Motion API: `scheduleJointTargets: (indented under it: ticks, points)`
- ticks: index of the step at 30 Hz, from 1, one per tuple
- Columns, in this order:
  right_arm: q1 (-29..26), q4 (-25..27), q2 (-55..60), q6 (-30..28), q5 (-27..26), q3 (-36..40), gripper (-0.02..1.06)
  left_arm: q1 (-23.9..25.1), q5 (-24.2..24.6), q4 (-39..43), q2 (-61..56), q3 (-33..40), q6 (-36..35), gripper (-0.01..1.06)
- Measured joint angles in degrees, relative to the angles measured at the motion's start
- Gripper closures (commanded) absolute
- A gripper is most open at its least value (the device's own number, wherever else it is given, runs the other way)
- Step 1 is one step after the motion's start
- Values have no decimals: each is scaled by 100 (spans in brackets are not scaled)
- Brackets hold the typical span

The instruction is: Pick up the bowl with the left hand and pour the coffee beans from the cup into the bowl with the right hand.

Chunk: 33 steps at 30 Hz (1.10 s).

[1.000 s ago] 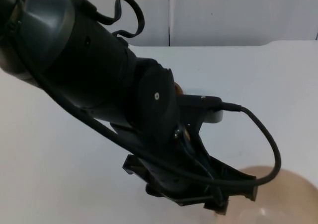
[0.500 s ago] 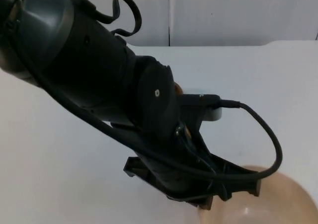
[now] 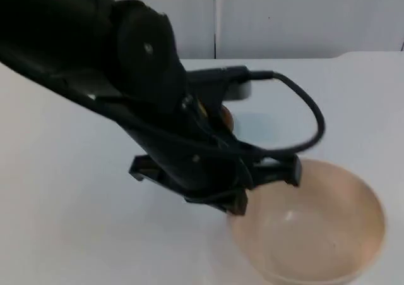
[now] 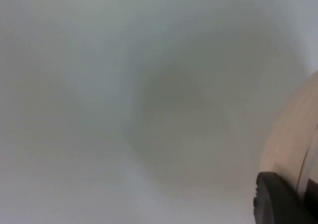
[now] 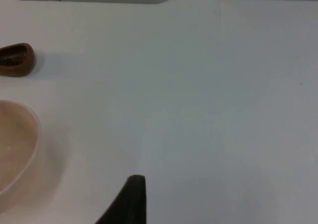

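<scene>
1. Pale beige round bowl (image 3: 315, 225), held at its left rim by the left gripper (image 3: 262, 187); fingers closed on the rim; bowl wall (image 4: 290, 139) beside a black fingertip in the left wrist view.
2. Compared with half a second ago: left arm drawn back and up, bowl far more fully in the top view, further from the picture's lower edge.
3. Small brown wooden cup (image 5: 16, 59) on the white desk (image 3: 353, 108), dark contents inside, apart from the bowl (image 5: 15, 149); partly hidden behind the left arm in the top view (image 3: 226, 116).
4. Right gripper (image 5: 130, 199) above bare desk, waiting; finger state cannot be told.
</scene>
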Motion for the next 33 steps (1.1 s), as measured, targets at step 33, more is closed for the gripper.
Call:
scheduleJointTargets:
  ticks: [33]
  points:
    - [0, -54, 0, 0, 0, 0, -1, 536, 983, 2184, -195, 0, -1388, 105]
